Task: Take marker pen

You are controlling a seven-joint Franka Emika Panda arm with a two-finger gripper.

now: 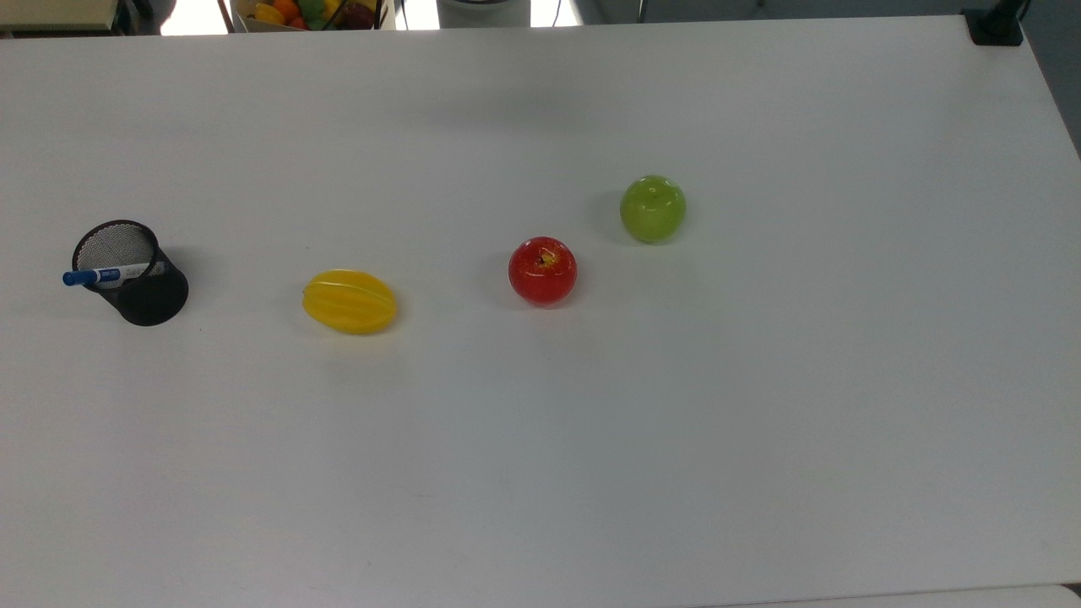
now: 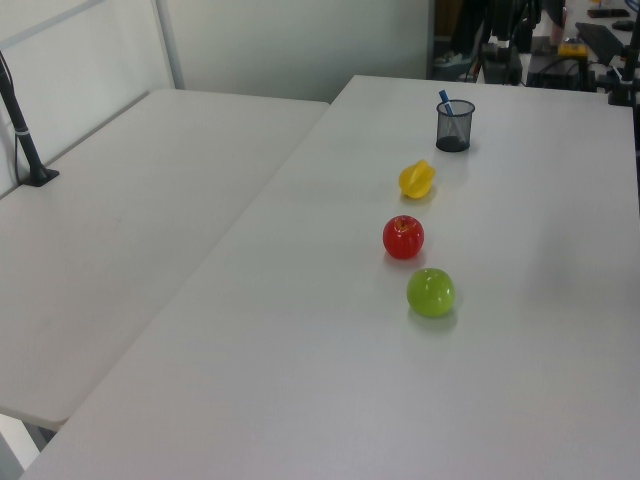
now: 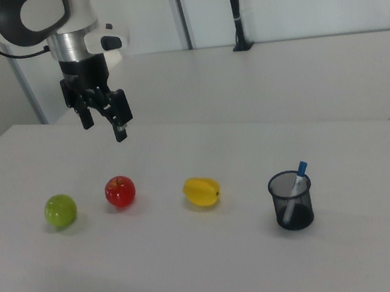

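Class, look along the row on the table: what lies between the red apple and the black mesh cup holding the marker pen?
The yellow fruit lies alone between the red apple and the mesh cup holding the marker pen; the top view shows it.

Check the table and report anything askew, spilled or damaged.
Nothing stands out. The marker pen leans in the upright mesh cup, cap up; the yellow fruit, red apple and green apple sit intact.

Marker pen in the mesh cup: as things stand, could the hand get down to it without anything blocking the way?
Probably yes. The marker pen leans in the black mesh cup with its blue cap above the rim. The hand hangs open above the table, and the fruit sits low, so nothing blocks the way.
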